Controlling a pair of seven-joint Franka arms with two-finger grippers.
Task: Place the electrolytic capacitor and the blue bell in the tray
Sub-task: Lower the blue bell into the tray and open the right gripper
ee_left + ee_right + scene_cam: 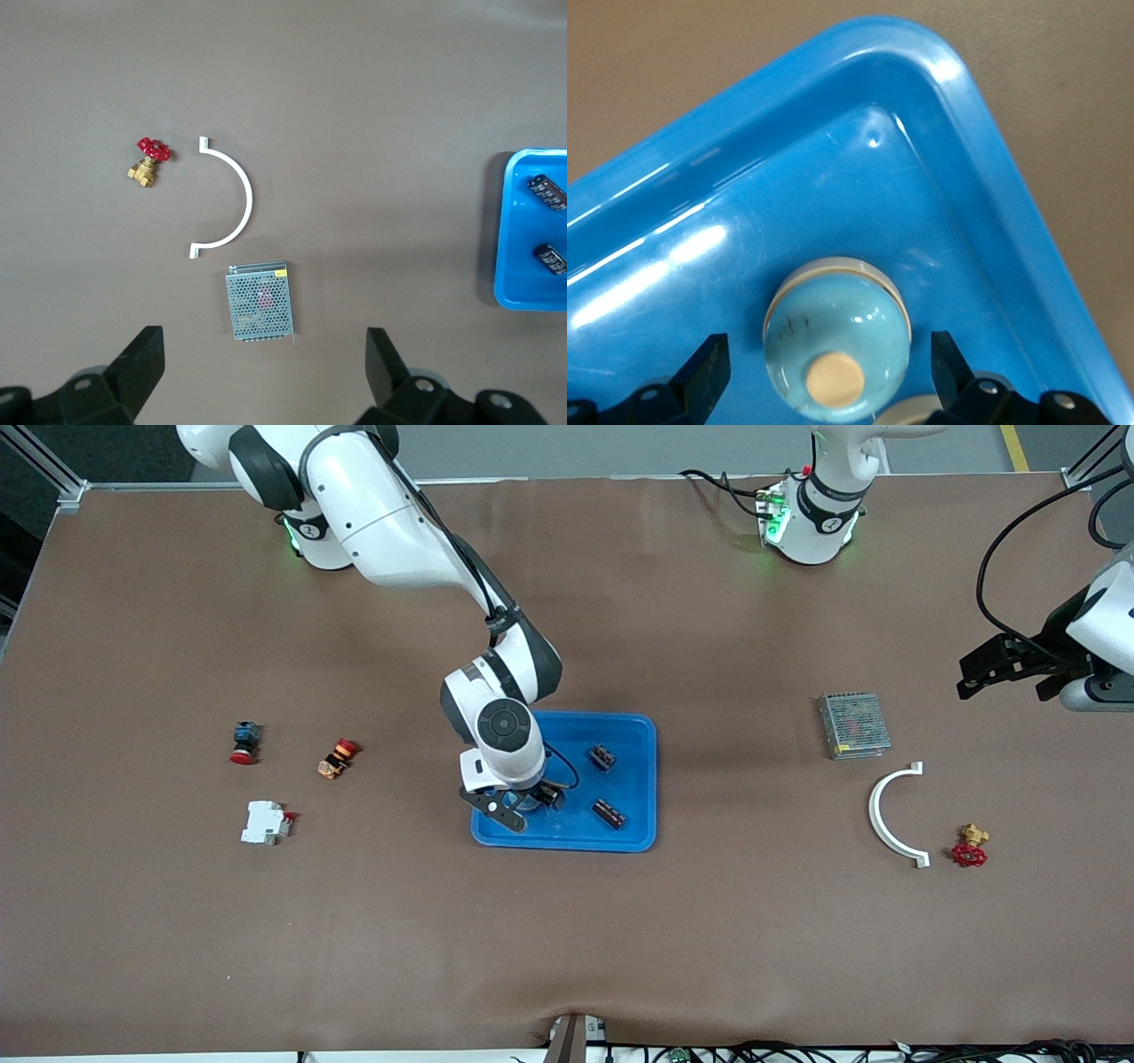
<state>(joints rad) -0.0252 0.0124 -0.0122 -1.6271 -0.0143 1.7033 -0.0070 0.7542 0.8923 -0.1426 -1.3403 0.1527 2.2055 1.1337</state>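
Observation:
The bright blue tray (567,840) lies mid-table. Two dark electrolytic capacitors (603,757) (609,814) lie in it toward the left arm's end. My right gripper (523,808) is low over the tray's corner nearest the front camera on the right arm's side. It is open, and the light blue bell (837,336) sits on the tray floor (833,186) between its fingers with a gap on each side. In the front view the gripper mostly hides the bell. My left gripper (983,676) waits open and empty at the left arm's end of the table.
Under the left gripper lie a metal mesh power supply (259,301), a white curved bracket (237,199) and a brass valve with a red handle (149,161). Toward the right arm's end sit a red pushbutton (244,742), an orange switch (337,758) and a white breaker (266,823).

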